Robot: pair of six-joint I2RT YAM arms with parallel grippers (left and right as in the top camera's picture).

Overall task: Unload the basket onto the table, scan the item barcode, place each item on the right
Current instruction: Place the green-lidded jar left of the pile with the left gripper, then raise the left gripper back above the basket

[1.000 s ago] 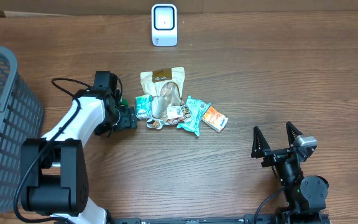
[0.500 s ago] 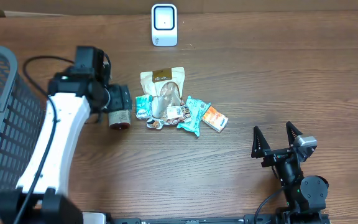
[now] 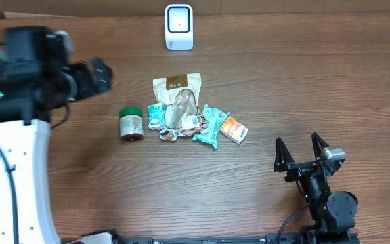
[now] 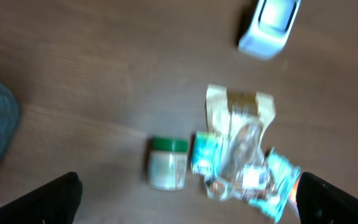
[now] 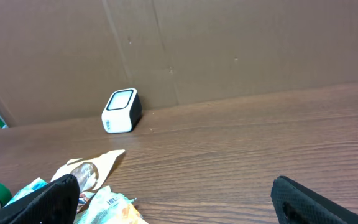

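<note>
- A brown wooden table is filling the view, and the scanner is standing near its 12 o'clock edge.
- The jar, green-lidded, is lying on its side just at 9 o'clock of the packet pile. It is sitting at about 7 o'clock from the scanner, and neither arm is touching it.
- The step in hand seems to be drawing back from the set-down jar, and nothing is facing the scanner yet.
- The next move is probably calling for the left gripper to move on toward 9 o'clock, away from the jar.
- The left gripper is hanging high at 10 o'clock, fingers spread wide, holding and touching nothing.
- The right gripper is sitting at 5 o'clock, fingers likewise wide apart and empty.
</note>
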